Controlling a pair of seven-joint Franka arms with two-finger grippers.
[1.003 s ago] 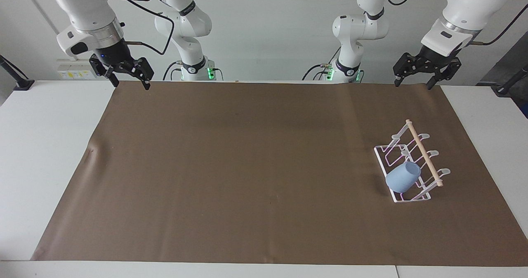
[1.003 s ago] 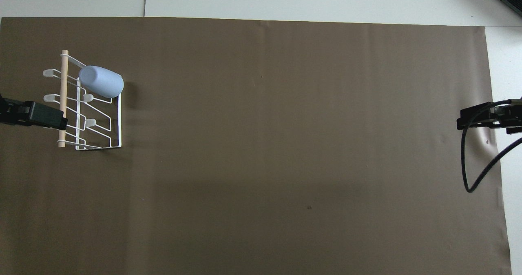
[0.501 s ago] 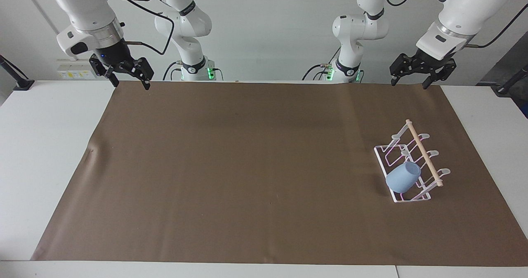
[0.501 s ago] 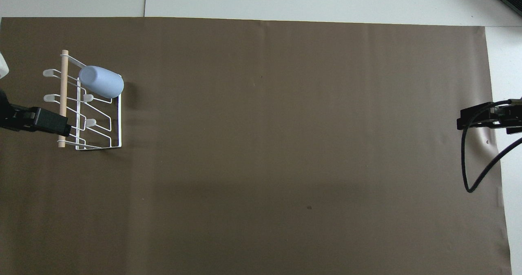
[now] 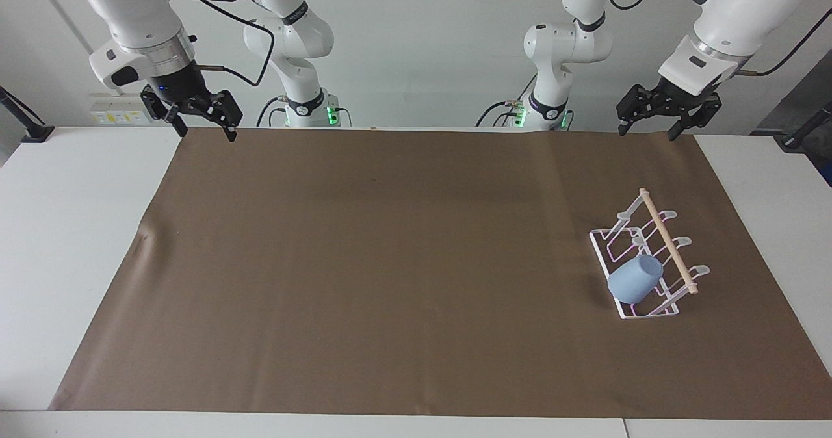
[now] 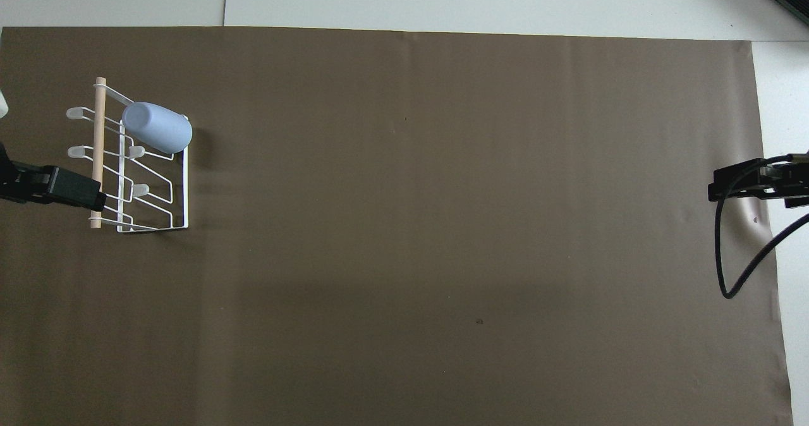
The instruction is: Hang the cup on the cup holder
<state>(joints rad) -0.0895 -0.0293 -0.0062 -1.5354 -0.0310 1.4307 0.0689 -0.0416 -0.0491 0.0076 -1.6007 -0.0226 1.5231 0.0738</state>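
Note:
The light-blue cup [image 5: 634,287] [image 6: 157,127] sits tilted on a prong of the white wire cup holder [image 5: 667,240] [image 6: 98,136], at the rack's end farther from the robots, with its closed base toward the wooden dowel. The rack stands on the brown mat toward the left arm's end of the table. My left gripper [image 5: 650,131] [image 6: 95,192] hangs open and empty, high over the mat's robot-side edge, well apart from the rack. My right gripper [image 5: 207,132] [image 6: 717,191] waits open and empty over the mat's corner at the other end.
A brown mat [image 5: 390,262] covers most of the white table [image 5: 78,230]. A black cable [image 6: 727,268] loops down from the right arm over the mat's edge.
The left gripper has sunk a little and shifted slightly above the mat's edge. The cup, the rack and the right arm have not moved.

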